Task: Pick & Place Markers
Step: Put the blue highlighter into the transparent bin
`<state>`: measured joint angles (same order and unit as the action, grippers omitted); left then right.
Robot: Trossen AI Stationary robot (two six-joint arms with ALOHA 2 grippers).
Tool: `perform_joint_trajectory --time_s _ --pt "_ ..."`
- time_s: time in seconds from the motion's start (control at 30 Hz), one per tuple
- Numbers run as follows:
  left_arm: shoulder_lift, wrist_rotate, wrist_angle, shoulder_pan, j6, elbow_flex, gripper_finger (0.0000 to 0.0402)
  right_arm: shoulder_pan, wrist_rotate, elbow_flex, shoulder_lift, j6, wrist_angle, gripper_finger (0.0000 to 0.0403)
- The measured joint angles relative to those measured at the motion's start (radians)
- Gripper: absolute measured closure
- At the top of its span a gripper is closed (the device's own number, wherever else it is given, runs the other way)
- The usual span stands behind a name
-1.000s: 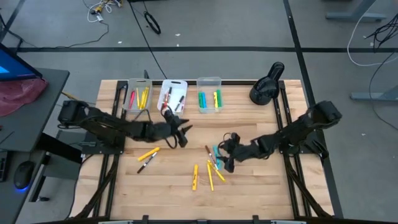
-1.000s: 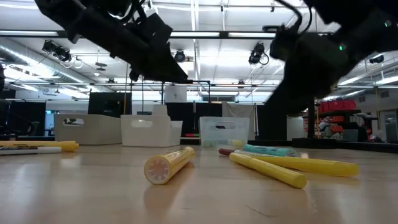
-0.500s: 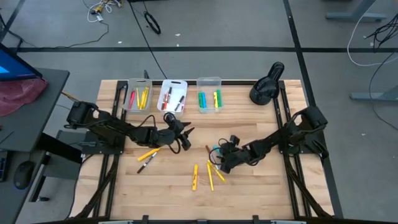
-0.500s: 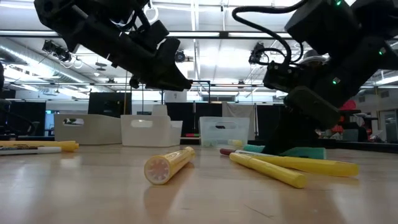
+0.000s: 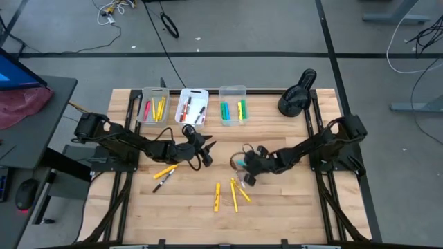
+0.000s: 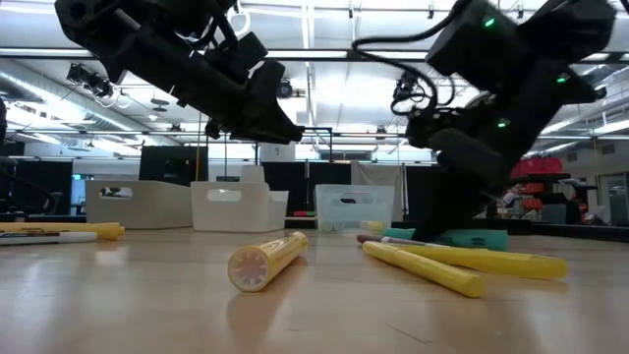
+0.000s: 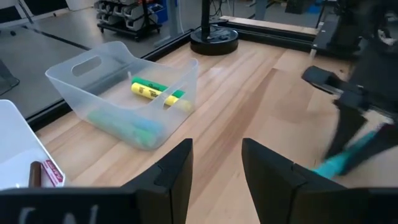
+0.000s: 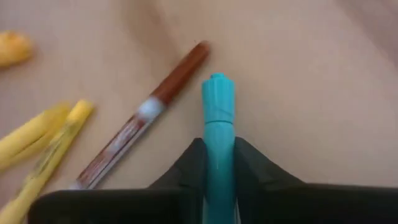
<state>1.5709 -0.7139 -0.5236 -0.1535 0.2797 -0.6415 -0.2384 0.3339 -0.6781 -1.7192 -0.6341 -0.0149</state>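
Note:
My right gripper point(image 5: 244, 165) is near the table's middle, shut on a teal marker point(image 8: 217, 106). The left wrist view shows that marker point(image 7: 346, 160) slanting. Beside it a brown marker point(image 8: 155, 106) lies flat on the wood, and several yellow markers point(image 5: 233, 195) lie nearer the front edge. My left gripper point(image 5: 203, 151) hovers open and empty left of centre, with a yellow marker point(image 5: 165, 170) and a black one point(image 5: 162, 182) lying near it. My right gripper pinches the teal marker's barrel point(image 8: 217, 142) between its two fingers point(image 8: 188, 163). The marker lies along the fingers, and its capped end sticks out ahead of them. The fingers come from the table's right, slanting down. I cannot tell whether the marker's low end is on the wood.
Three small bins point(image 5: 154, 104), point(image 5: 193, 106), point(image 5: 233, 104) holding sorted markers stand along the far edge. A black round-based stand point(image 5: 296, 94) is at the far right. Bare wood lies between the bins and the grippers.
My right gripper has come down close to the table top and has shut on the teal marker, which now slants instead of lying flat.

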Motion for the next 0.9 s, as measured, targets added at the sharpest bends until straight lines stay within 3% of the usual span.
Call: perform_joint_trajectory --time_s 0.23,0.43,0.7,0.9 --pt "0.000 -0.008 0.003 0.004 -0.005 0.000 0.0257 0.178 0.041 -0.129 0.149 0.084 -0.050 0.0356" --pt "0.000 -0.008 0.010 0.011 -0.003 0.000 0.0257 0.394 -0.005 -0.340 0.157 0.184 -0.134 0.0356" --pt "0.000 -0.008 0.011 0.011 -0.003 0.000 0.0257 0.636 -0.140 -0.612 -0.018 0.201 -0.315 0.0356" --pt "0.000 -0.008 0.013 0.011 -0.004 0.000 0.0257 0.708 -0.152 -0.676 -0.171 0.130 -0.320 0.0356"
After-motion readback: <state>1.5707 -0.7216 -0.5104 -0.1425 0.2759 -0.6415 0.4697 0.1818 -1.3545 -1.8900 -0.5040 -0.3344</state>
